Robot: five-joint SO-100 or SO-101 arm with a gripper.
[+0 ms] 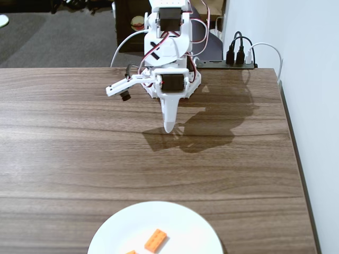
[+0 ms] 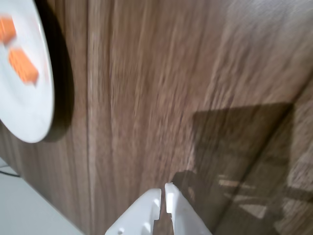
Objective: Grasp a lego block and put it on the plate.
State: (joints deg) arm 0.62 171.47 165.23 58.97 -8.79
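Block on the plate, gripper empty and well away from it

The lego block (image 1: 155,239) lies on the plate (image 1: 185,225), long axis running diagonally in the fixed view; a second orange bit sits beside it near the picture's lower edge; the gripper (image 1: 168,127) hangs well apart up the table, fingers pressed together, holding nothing; the task looks done.

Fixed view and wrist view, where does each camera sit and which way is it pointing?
Fixed view: sits high at the table's near edge, facing the white arm; shows the dark wood-grain table, the shut gripper and the large round white plate.
Wrist view: rides on the arm, looking past the gripper along the tabletop.
Shared: the plate and the small bright orange lego block lying on it.
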